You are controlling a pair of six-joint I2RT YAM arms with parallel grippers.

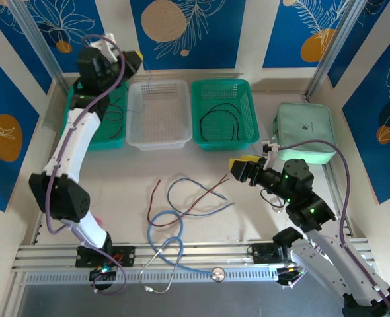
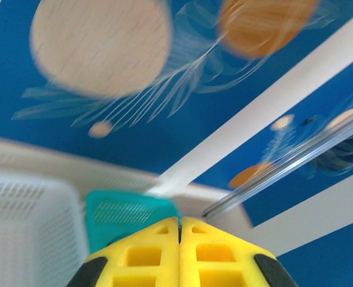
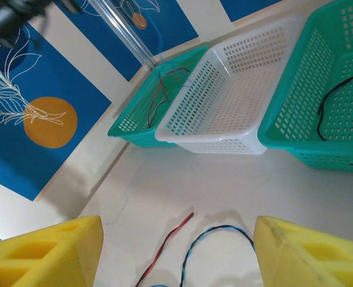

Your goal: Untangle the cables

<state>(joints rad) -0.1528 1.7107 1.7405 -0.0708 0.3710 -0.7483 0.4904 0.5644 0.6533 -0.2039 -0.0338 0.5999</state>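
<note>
Left gripper (image 2: 180,223): jaws pressed together, a thin cable between them, raised near green basket (image 2: 128,210).
Right gripper (image 3: 175,254): jaws wide apart, empty, above cables (image 3: 223,226) on worktop (image 3: 164,185).

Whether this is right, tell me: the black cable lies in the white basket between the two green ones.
Wrong. The black cable lies in the right-hand green basket, not the white basket between the two green ones; the top external view shows it.
</note>
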